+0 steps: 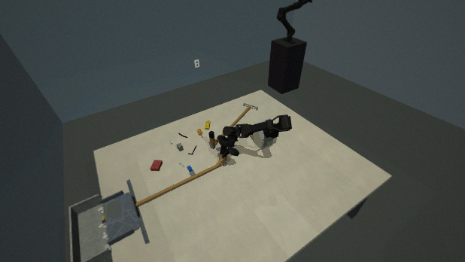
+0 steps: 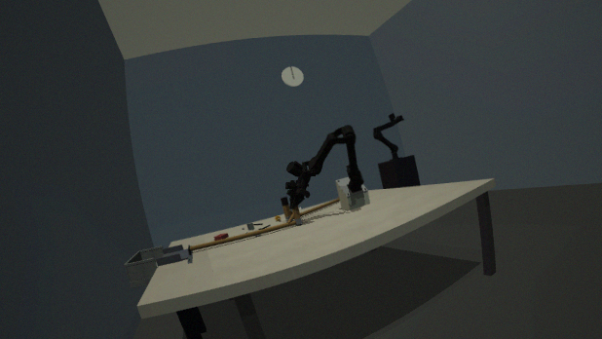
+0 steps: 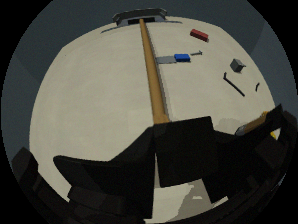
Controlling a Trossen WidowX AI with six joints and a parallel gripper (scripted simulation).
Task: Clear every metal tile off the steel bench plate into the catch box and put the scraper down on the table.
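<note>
The long scraper (image 1: pixel 180 184) (image 2: pixel 234 239) (image 3: pixel 151 70) has a wooden handle that slopes from my gripper down to its dark head at the near edge of the steel plate (image 1: pixel 120 211). My gripper (image 1: pixel 225 156) (image 2: pixel 295 207) (image 3: pixel 168 128) is shut on the handle's near end, low over the table. Thin pale lines cross the plate; I cannot tell whether they outline flat tiles. The grey catch box (image 1: pixel 74 230) (image 2: pixel 139 275) adjoins the plate's far end. Several small pale pieces (image 1: pixel 105 236) and a yellow one (image 1: pixel 103 218) lie where plate and box meet.
A rake-headed tool (image 1: pixel 250 106) lies behind the arm. A wooden-handled tool (image 1: pixel 211 139) (image 2: pixel 285 207) stands beside my gripper. A blue-handled putty knife (image 1: pixel 189 168) (image 3: pixel 182 58), a red block (image 1: pixel 156 165) (image 3: pixel 199 35), a grey block (image 1: pixel 179 147) and a hex key (image 3: pixel 234 85) lie beside the scraper.
</note>
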